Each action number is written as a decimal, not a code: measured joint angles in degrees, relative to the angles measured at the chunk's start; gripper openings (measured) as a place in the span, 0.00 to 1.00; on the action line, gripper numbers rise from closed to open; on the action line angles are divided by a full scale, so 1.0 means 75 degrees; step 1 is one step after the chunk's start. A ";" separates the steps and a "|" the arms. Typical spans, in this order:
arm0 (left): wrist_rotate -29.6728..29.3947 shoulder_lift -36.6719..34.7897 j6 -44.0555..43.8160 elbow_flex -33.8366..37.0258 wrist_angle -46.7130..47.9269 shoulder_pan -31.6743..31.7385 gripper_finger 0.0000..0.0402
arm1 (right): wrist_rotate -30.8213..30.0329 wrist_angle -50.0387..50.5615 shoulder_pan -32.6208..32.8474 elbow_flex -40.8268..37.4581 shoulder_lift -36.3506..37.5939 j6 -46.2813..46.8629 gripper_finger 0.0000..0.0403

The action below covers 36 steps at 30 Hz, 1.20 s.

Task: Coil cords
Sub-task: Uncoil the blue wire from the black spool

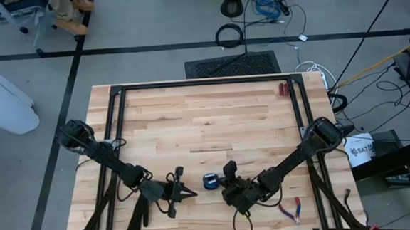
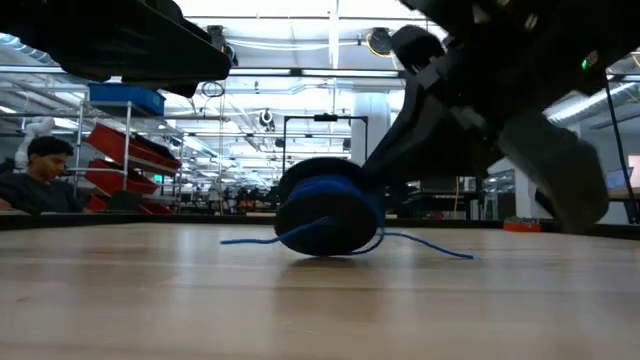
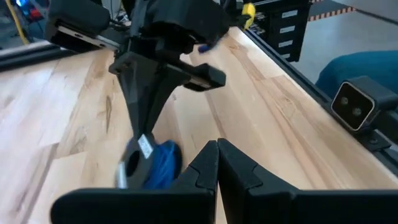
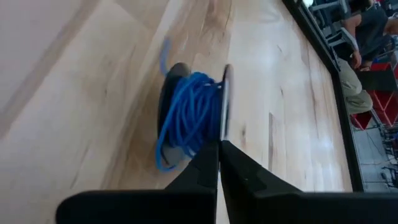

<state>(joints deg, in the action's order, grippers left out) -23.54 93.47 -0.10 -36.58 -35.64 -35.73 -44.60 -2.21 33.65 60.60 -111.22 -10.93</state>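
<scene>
My right gripper (image 1: 229, 170) is low over the near middle of the table (image 1: 205, 115), its two fingers shut on the thin rim of the cord's spool; in my right wrist view the fingertips (image 4: 219, 152) meet in a closed point just short of the cord (image 4: 189, 115). The cord is blue and wound on a small dark spool (image 1: 210, 180) that stands on its edge on the wood, just to the left of that gripper. From table height the spool (image 2: 328, 210) shows as a dark round shape with blue turns across it, and a loose blue strand trails out flat along the table on each side of it. My left gripper (image 1: 190, 194) waits a little farther left and nearer the front edge, pointing right toward the spool, its fingers (image 3: 214, 163) closed together and holding nothing; from its wrist view the spool (image 3: 148, 165) sits just beyond them, under my right arm. Red-handled pliers (image 1: 291, 209) lie on the table near the front right, well apart from the spool. A seated person (image 2: 40, 175) shows in the room far behind the table, on the left.
</scene>
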 joint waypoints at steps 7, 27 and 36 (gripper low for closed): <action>-0.0703 0.0000 -0.0064 0.0000 -0.0005 0.0003 0.03 | -0.0006 -0.0022 0.0177 -0.0003 0.0296 0.0209 0.00; -0.1423 -0.0003 0.0099 0.0000 -0.0198 -0.0254 0.59 | 0.0244 -0.0021 0.0265 -0.0003 0.0584 0.0974 0.00; -0.1532 -0.0003 0.0058 -0.0028 -0.0147 -0.0248 0.60 | 0.0385 -0.0586 0.0262 -0.0003 0.0591 0.0975 0.00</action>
<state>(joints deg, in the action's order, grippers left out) -35.03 93.45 0.33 -36.79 -36.75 -37.58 -41.71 -6.61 35.61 60.58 -106.78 -3.62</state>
